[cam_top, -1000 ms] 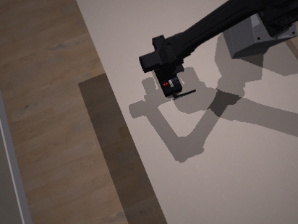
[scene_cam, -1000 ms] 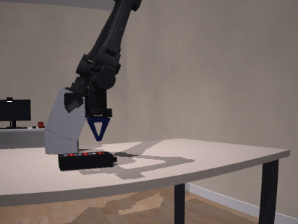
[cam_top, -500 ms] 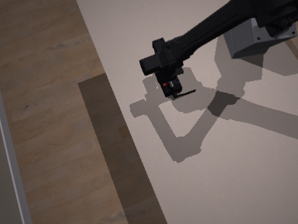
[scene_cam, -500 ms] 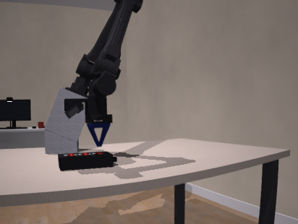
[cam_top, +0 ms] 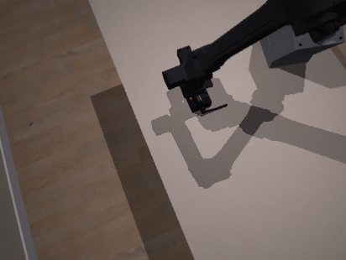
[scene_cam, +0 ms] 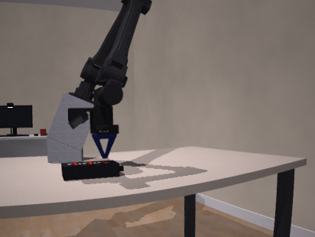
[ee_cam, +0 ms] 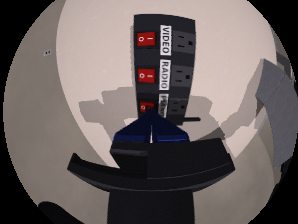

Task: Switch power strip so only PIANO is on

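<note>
Blue tapered jaws (scene_cam: 105,157), closed on nothing, point down at the black power strip (cam_top: 204,101) (scene_cam: 92,170) (ee_cam: 165,30) below, probably to press PIANO's red rocker switch (scene_cam: 105,162) (ee_cam: 145,107).

blue claw (scene_cam: 105,157) (ee_cam: 151,112), black strip (cam_top: 204,101) (scene_cam: 92,170) (ee_cam: 165,65), red switches (scene_cam: 90,163) (ee_cam: 146,76)

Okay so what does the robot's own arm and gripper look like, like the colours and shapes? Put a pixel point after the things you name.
The arm (cam_top: 243,38) (scene_cam: 120,42) is matte black, with long tapering links and chunky, rounded joints. The gripper (scene_cam: 105,157) (ee_cam: 151,112) has a dark, blocky body and two blue fingers, which in the exterior view look like slim struts forming an openwork triangle. I can't make out any markings.
</note>
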